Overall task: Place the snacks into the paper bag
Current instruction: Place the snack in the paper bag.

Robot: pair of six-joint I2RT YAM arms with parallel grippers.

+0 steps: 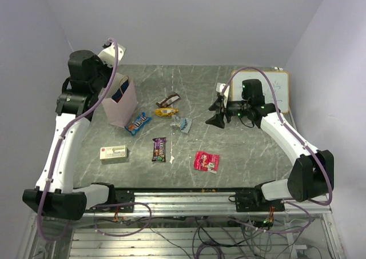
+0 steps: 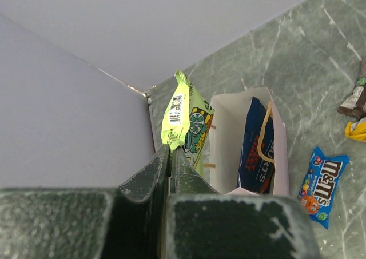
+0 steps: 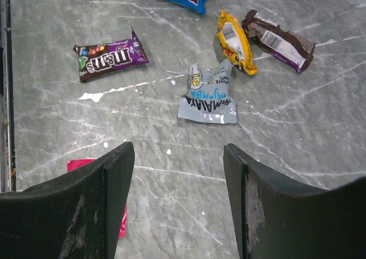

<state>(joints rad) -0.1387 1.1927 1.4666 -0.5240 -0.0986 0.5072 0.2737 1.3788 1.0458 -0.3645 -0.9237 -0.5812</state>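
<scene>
- Left claw point(image 2: 170, 150), low in the left wrist view, is clenched on the bottom edge of a lime-green packet point(image 2: 186, 119), which stands up from the jaws at the centre of the frame.
- Just right of that packet is the open mouth of the paper bag point(image 2: 226, 133). It stands upright at the upper left of the top view, and a dark blue packet point(image 2: 254, 139) is already inside it.
- Right claw point(image 3: 177, 150) hangs released and empty above the surface point(image 1: 240, 150), right of centre in the top view.
- Nearest the arms lie a red-pink packet point(image 1: 206, 160), a purple-brown packet point(image 3: 108, 56) and a beige box point(image 1: 113, 152).
- Beyond them, mid-frame, are a silver packet point(image 3: 207, 94), a blue packet point(image 2: 321, 184), a yellow packet point(image 3: 234, 42) and a brown bar point(image 3: 278, 40).
- Farthest, at the upper right, a whiteboard point(image 1: 280, 90) lies flat on the table.
- My read is that the task is at an early stage: one snack is bagged, one is held by the bag's mouth, and the rest lie loose.
</scene>
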